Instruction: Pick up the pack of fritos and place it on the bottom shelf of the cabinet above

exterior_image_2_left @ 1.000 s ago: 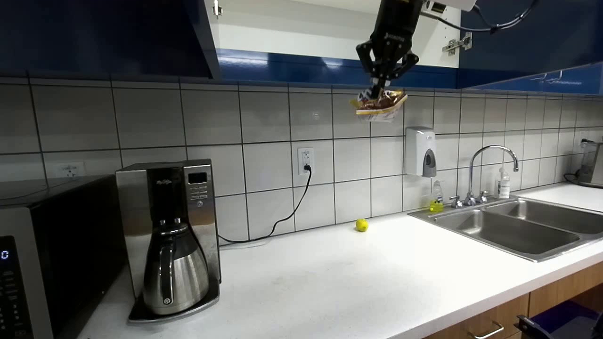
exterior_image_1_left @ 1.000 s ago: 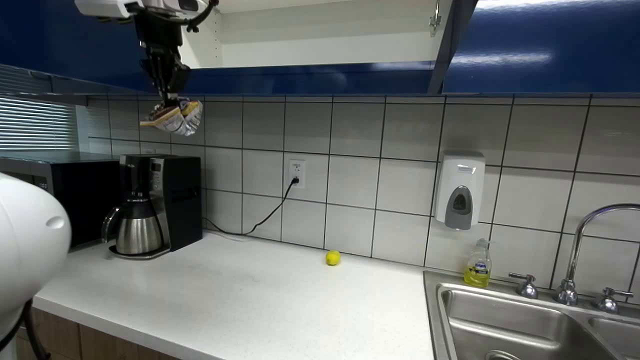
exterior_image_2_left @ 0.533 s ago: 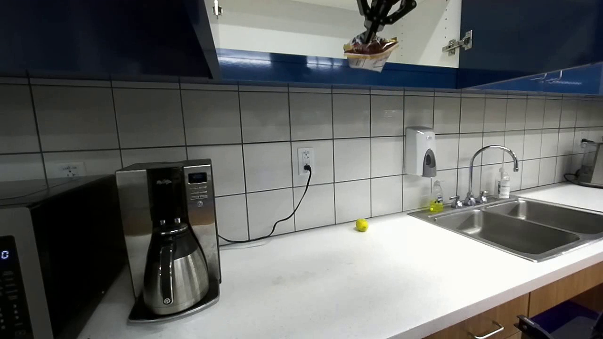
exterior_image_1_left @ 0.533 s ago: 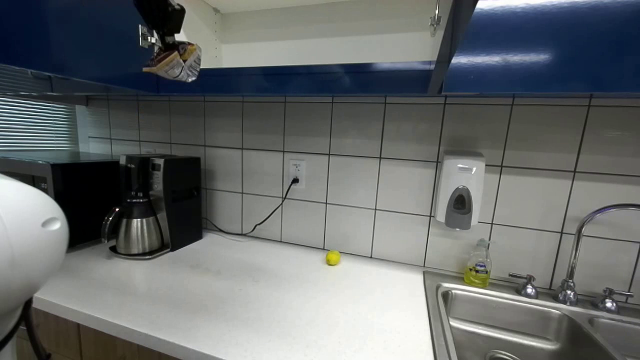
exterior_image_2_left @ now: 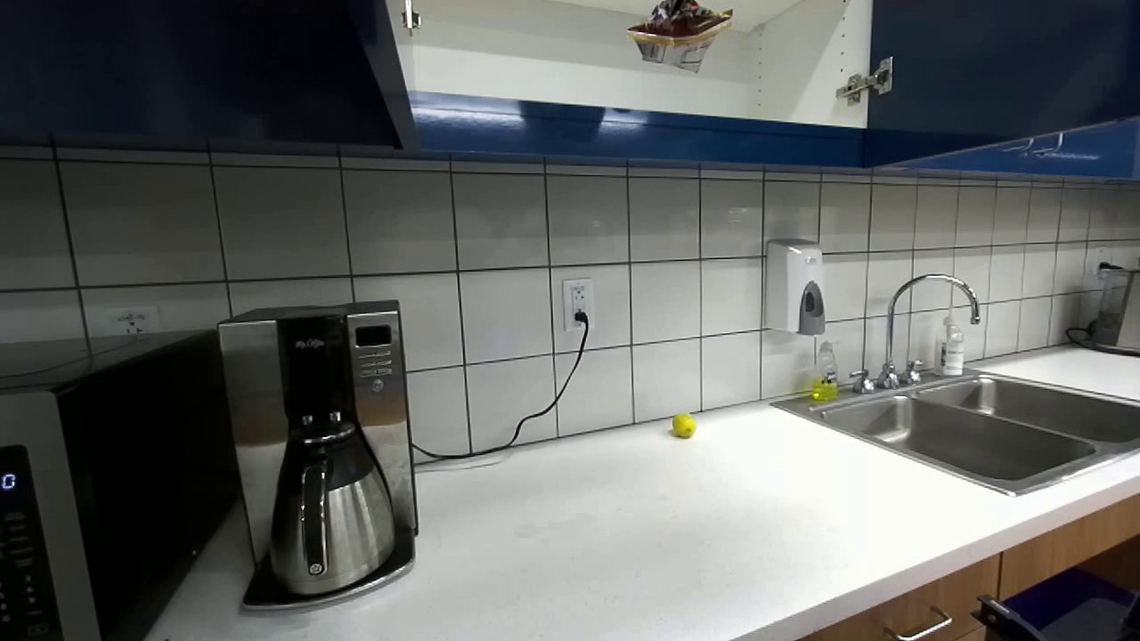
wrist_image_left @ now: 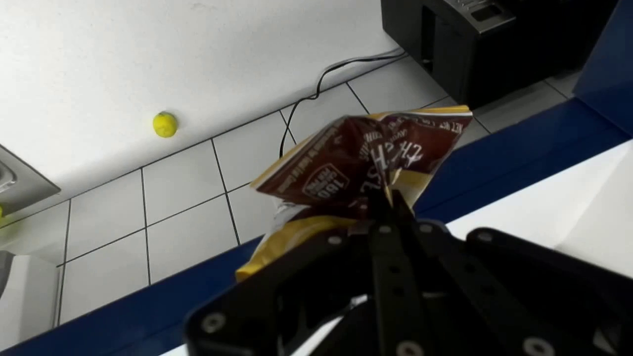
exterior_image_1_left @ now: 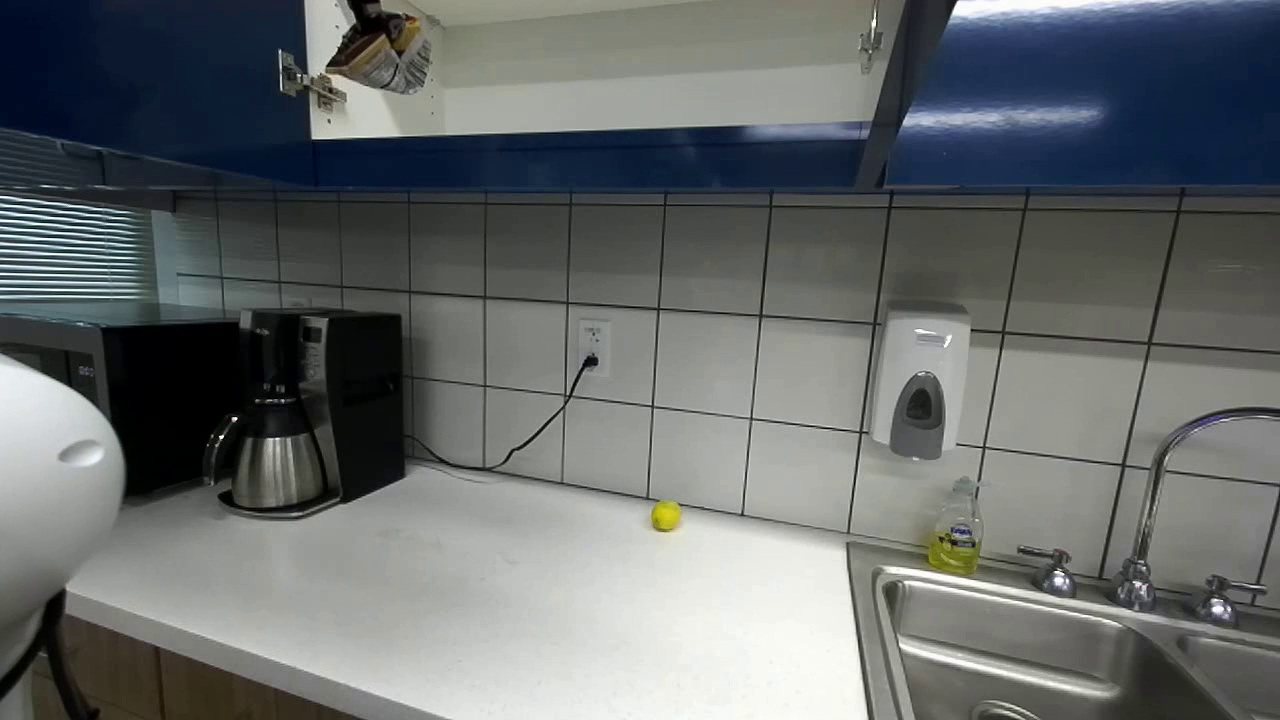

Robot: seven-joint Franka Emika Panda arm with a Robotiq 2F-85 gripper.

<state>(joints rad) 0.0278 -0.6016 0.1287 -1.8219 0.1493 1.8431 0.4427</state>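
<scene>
My gripper is shut on the pack of fritos, pinching its middle so that both sides stick out crumpled. The pack is brown and yellow with white lettering. In both exterior views it hangs near the top edge, level with the open cabinet and above the blue front trim; most of the gripper is cut off there. How far the pack is in front of the cabinet is hard to judge. The bottom shelf shows as a white surface behind the trim in the wrist view; the trim hides its top in both exterior views.
Open blue door and metal hinge border the opening. Below are a coffee maker, a microwave, a yellow ball on the white counter, a soap dispenser and a sink.
My gripper has risen with the pack from below the trim to above it, most of the gripper leaving the exterior views. In an exterior view the pack has lately shifted slightly right. The grip stays shut.
</scene>
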